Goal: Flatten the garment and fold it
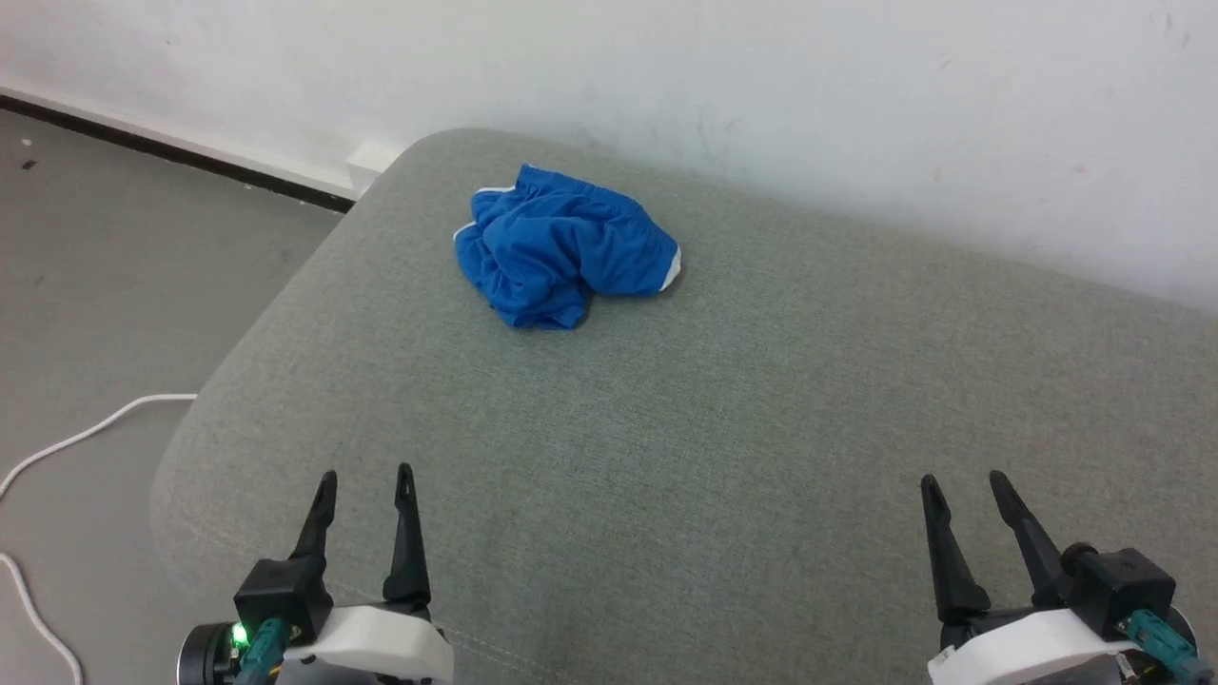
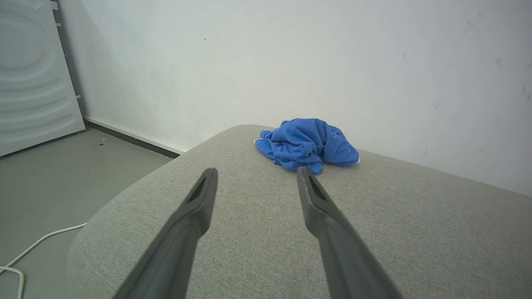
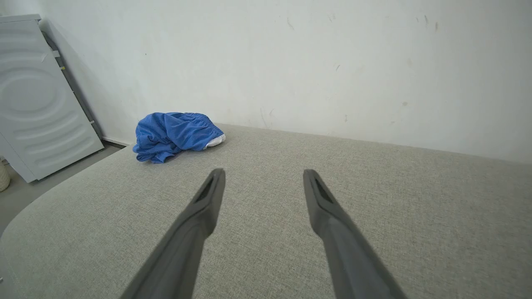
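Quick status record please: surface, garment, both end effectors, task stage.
surface: grey fabric cushion
garment: blue shorts, crumpled in a heap, white trim showing, at the far left of the cushion near the wall
left end effector: open, empty, apart from the garment
right end effector: open, empty, apart from the garment
stage: flattening not yet begun
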Tool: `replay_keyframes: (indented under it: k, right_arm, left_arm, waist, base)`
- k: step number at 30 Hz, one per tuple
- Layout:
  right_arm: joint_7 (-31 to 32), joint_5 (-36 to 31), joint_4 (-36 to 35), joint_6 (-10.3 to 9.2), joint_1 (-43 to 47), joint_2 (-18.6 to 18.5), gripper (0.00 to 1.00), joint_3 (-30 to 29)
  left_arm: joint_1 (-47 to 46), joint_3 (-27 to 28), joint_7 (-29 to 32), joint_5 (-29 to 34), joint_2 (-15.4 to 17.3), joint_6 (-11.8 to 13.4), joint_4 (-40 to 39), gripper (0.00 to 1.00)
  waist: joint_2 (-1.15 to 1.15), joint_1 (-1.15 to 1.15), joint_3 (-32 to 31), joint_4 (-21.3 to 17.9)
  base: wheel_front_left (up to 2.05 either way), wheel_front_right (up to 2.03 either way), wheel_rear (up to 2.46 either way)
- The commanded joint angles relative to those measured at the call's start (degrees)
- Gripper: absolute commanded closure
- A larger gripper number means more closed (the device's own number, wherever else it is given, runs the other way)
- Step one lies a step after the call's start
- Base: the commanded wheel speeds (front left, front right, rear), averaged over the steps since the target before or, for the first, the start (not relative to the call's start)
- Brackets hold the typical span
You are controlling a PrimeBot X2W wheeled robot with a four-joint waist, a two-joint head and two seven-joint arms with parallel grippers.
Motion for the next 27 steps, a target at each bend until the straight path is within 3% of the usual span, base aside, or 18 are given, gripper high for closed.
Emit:
replay_keyframes:
  k: [1,18,23,27]
  right_arm:
    - [-0.7,-0.2,0.2,-0.06,0.5,0.2,0.00,-0.3]
    - [-1.3,-0.1,0.5,-0.06,0.5,0.2,0.00,-0.1]
    - [-1.3,-0.7,0.3,-0.06,-0.4,0.2,0.00,0.0]
    - [-1.3,-2.2,-0.2,-0.06,-1.7,0.2,0.00,-0.1]
  left_arm:
    - [0.5,-0.2,-0.7,-0.4,-0.1,0.5,0.3,0.00]
    - [0.4,-0.6,-1.2,-0.9,-0.1,0.6,0.9,0.00]
    - [-4.7,-0.7,-1.2,-1.6,1.0,-2.1,3.2,0.00]
    - [-14.7,0.3,-0.4,-3.8,3.1,-5.3,7.9,0.00]
  waist:
    - [0.00,0.00,0.0,0.4]
    - [0.00,0.00,0.1,0.7]
    - [0.00,0.00,1.4,-0.1]
    - [0.00,0.00,3.9,-1.8]
  base:
    - [0.00,0.00,0.00]
    - [0.00,0.00,0.00]
    - [0.00,0.00,0.00]
    - [0.00,0.00,0.00]
